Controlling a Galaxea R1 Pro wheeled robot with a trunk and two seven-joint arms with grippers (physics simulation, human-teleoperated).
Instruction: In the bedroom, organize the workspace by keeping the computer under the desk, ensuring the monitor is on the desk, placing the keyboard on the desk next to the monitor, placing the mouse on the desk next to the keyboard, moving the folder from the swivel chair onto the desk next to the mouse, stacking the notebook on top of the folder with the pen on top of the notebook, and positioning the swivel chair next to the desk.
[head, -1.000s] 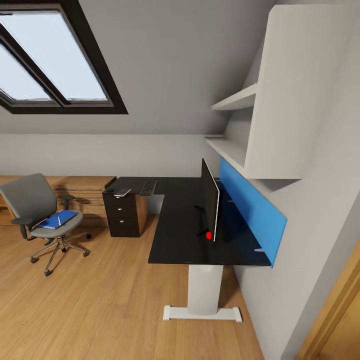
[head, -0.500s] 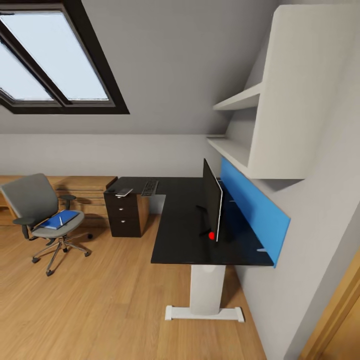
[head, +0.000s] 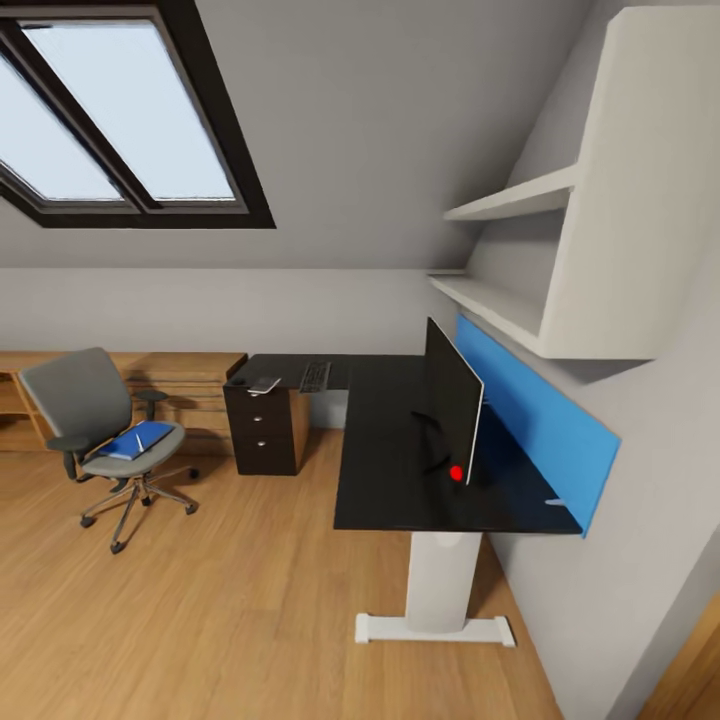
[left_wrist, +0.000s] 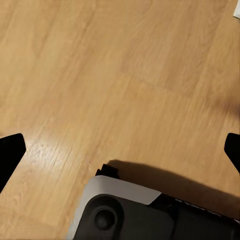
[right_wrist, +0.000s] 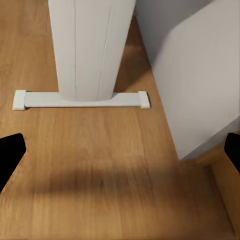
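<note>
Folder (head: 139, 439) on swivel chair (head: 95, 421), well apart from desk (head: 390, 450).

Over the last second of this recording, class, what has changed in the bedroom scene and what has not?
Only the camera moved: the whole head view shifted rightward, so the robot turned or rolled. The swivel chair carrying the folder, the desk, the monitor and the keyboard kept their places. Nothing was grasped or released.

Both end effectors (left_wrist: 120, 150) (right_wrist: 120, 150) wide open
</note>
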